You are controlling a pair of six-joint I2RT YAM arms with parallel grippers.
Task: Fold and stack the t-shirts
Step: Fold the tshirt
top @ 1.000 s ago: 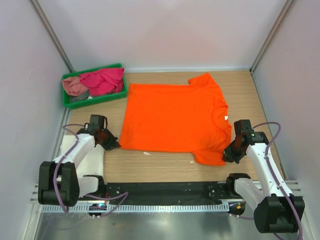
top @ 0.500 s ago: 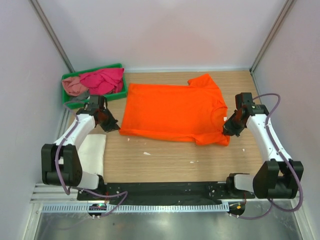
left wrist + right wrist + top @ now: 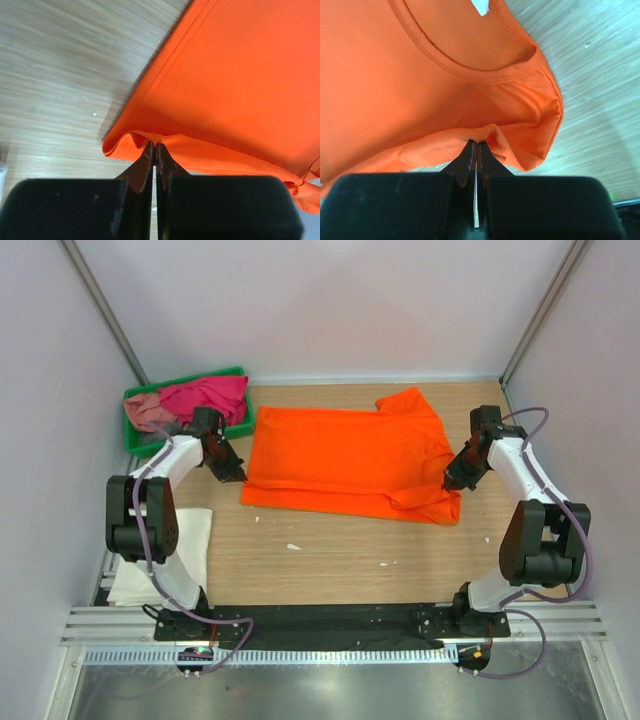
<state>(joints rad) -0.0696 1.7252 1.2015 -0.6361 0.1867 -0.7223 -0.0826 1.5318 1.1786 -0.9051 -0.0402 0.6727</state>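
Note:
A bright orange t-shirt (image 3: 350,455) lies spread across the middle of the table, its near edge doubled back over itself. My left gripper (image 3: 232,477) is shut on the shirt's near left corner; in the left wrist view the closed tips (image 3: 154,146) pinch a fold of orange cloth (image 3: 235,75). At the near right corner, beside the collar, my right gripper (image 3: 448,483) is shut on the fabric, and its tips (image 3: 479,144) bite a ridge of the orange shirt (image 3: 395,75). A white t-shirt (image 3: 170,545) lies flat at the near left. Magenta (image 3: 205,398) and dusty pink (image 3: 148,412) t-shirts lie crumpled in the tray.
The green plastic tray (image 3: 240,427) stands at the back left, close to my left arm. Grey walls enclose the table on three sides. A few small white specks (image 3: 293,546) dot the wood near the front.
Both grippers have carried the orange shirt's near edge away from the arm bases toward the back, laying the near part over the rest. The shirt's footprint is now shorter front to back.

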